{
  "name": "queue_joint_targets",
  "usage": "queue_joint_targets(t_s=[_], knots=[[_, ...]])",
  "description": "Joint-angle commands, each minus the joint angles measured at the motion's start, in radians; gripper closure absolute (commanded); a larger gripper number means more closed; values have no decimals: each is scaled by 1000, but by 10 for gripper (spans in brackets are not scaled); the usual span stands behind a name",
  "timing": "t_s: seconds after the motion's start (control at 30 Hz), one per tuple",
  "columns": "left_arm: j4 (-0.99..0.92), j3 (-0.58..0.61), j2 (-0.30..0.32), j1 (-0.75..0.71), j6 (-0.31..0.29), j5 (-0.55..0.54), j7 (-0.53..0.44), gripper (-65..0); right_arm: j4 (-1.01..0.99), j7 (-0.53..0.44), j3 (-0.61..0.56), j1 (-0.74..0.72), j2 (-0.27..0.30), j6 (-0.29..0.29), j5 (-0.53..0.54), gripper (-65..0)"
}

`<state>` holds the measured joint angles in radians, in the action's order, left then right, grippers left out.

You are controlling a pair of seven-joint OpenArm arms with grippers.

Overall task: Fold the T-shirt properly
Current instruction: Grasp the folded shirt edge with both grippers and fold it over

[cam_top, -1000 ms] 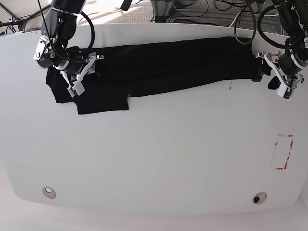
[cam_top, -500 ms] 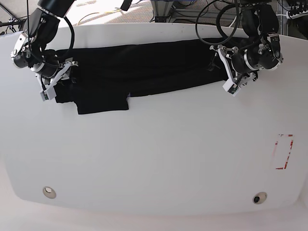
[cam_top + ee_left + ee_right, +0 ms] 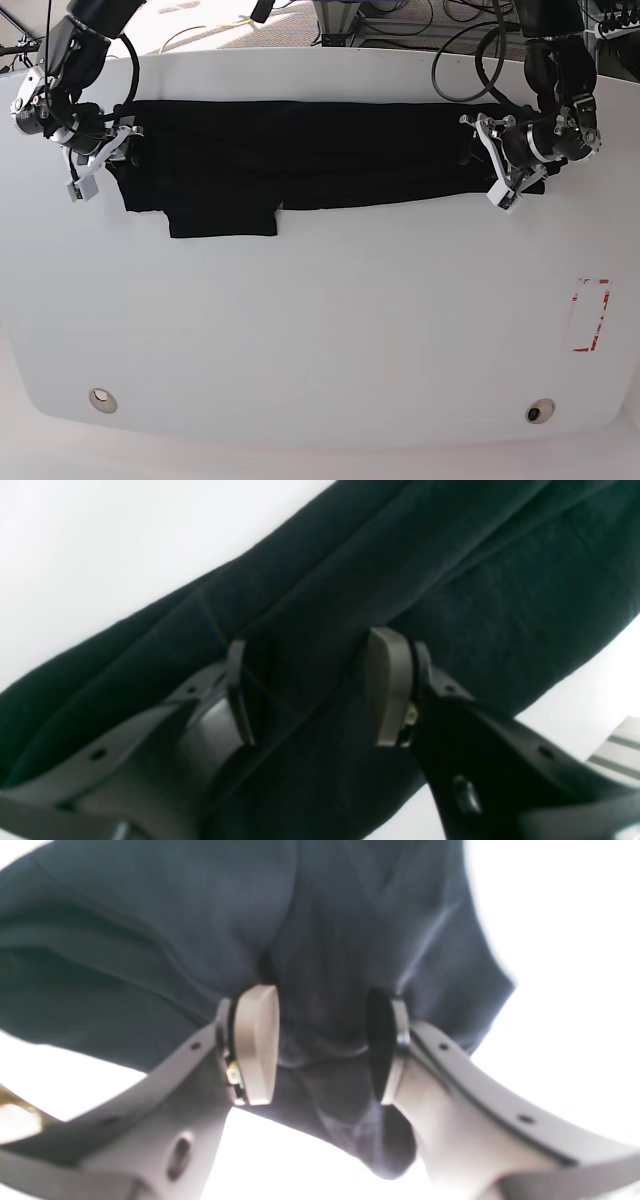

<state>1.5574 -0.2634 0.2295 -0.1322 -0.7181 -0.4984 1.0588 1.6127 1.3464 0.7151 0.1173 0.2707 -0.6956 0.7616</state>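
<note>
The black T-shirt (image 3: pixel 300 150) lies in a long folded band across the back of the white table (image 3: pixel 320 330), plain side up, with one sleeve sticking out toward the front left. My left gripper (image 3: pixel 478 160) sits on its right end. In the left wrist view that gripper (image 3: pixel 310 690) has its jaws apart, astride flat cloth (image 3: pixel 400 555). My right gripper (image 3: pixel 105 160) is at the shirt's left end. In the right wrist view the gripper (image 3: pixel 320 1045) has bunched cloth (image 3: pixel 150 915) filling the gap between its pads, with creases running into it.
A red rectangular mark (image 3: pixel 590 315) is on the table at the right. Two round fittings (image 3: pixel 102 400) (image 3: pixel 540 411) sit near the front edge. Cables (image 3: pixel 470 40) hang behind the back edge.
The left gripper has moved left along the shirt's right end and its jaws have narrowed. The right gripper has shifted further left. The shirt now lies straighter and more stretched.
</note>
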Motion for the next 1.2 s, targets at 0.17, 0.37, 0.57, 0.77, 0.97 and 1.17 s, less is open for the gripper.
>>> queue_joint_targets(t_s=[0.17,0.37,0.57,0.77,0.97,1.17], knots=[[-4,-7,71,7,20,77,57,-281,16,-12,-58,-84,19,-3,123,-276],[-7,-26,83,7,20,79,56,-281,-148,-29,-145,-213,17,-3,120,-276],[1,-27,81,6,20,79,56,-281,-338,-147,-315,-333,28,-3,118,-276],[2,-27,81,6,20,79,56,-281,-518,-295,-441,-413,54,-3,118,-276],[2,-29,83,9,20,80,54,-281,-590,-411,-584,-431,81,-3,118,-276],[1,-29,83,9,20,83,54,-281,-595,-460,-635,-402,81,-3,118,-276]])
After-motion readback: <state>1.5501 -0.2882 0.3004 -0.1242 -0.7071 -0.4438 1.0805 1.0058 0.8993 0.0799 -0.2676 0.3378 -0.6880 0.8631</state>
